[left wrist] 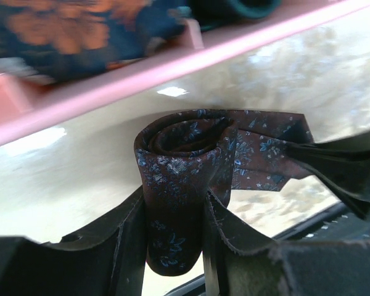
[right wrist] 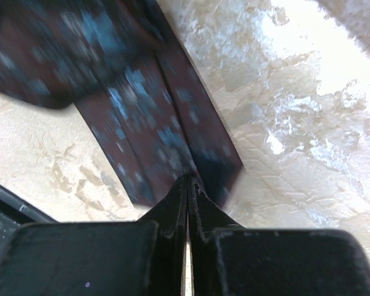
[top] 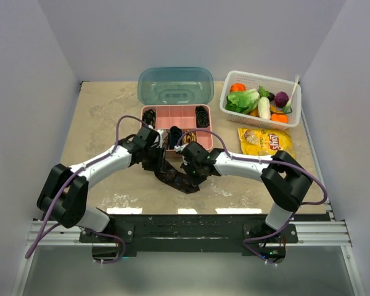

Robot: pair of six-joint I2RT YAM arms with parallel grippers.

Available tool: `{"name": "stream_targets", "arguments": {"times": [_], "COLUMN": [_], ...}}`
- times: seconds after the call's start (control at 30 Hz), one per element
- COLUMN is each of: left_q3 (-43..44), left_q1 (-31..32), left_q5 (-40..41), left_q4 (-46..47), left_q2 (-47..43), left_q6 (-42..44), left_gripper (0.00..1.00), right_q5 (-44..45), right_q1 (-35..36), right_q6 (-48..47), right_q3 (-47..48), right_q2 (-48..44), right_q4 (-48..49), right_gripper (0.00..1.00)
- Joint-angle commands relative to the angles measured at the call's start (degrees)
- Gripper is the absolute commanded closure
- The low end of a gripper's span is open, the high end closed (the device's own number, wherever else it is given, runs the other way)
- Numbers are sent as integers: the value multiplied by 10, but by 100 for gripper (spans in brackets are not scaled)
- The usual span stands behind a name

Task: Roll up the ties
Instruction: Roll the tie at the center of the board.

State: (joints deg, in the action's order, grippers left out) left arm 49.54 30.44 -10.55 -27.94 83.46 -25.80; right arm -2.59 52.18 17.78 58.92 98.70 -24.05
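**Step in hand: winding, partly done.** The maroon tie [left wrist: 185,154] lies on the table [top: 98,117], just on the near side of the pink tray [left wrist: 111,77] and between the two arms. One end is wound into a coil of a few turns. The rest runs flat along the table, off to the right of the coil.

**End effectors.**
- The left gripper [left wrist: 172,216] is clamped on the coil, with one finger against each side of it.
- The right gripper [right wrist: 188,188] sits on the flat length, just right of the coil. Its fingers are pressed together at the fabric's edge and appear to pinch it.
- The two grippers are near each other, with the tie bridging them.

**Next move (judgement).**
- The left wrist should turn the coil further onto the flat length.
- The right gripper should hold that length taut and straight, so each new turn lands square on the one before.
- The right gripper's hold will need shifting or releasing as the coil closes on it.
- If tension drops, the turns are likely to loosen or skew.

**Surroundings.** Other rolled ties [top: 202,116] sit in the tray's compartments, so this coil probably goes there once it is wound.
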Motion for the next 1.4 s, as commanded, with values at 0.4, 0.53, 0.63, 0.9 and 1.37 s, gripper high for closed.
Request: {"name": "stream_targets", "arguments": {"times": [0.4,0.53,0.63,0.9,1.37], "left_q3": [121,152,173,233,312], "left_q1": [59,107,133,201,277], "left_q5": [300,375,415,482,497], "left_q4": [-192,-237,-263,-324,-351], "left_q2": [30,64,94,168,277], "left_q6": [13,-20,-48,-133,-183], "left_gripper": [67,68,68,70,69], "right_q5": [38,28,28,30,30], "right_q1": [-37,-57,-71,-89,-96], "right_q6": [26,28,32,45,56], "right_q3": [1,-8,-16,-33,-58], "right_q2": [-137,-148,-162,-197,-200], "right_q4": [-13,-11,-6,-3,1], "right_gripper": [100,100,100,98,97]}}
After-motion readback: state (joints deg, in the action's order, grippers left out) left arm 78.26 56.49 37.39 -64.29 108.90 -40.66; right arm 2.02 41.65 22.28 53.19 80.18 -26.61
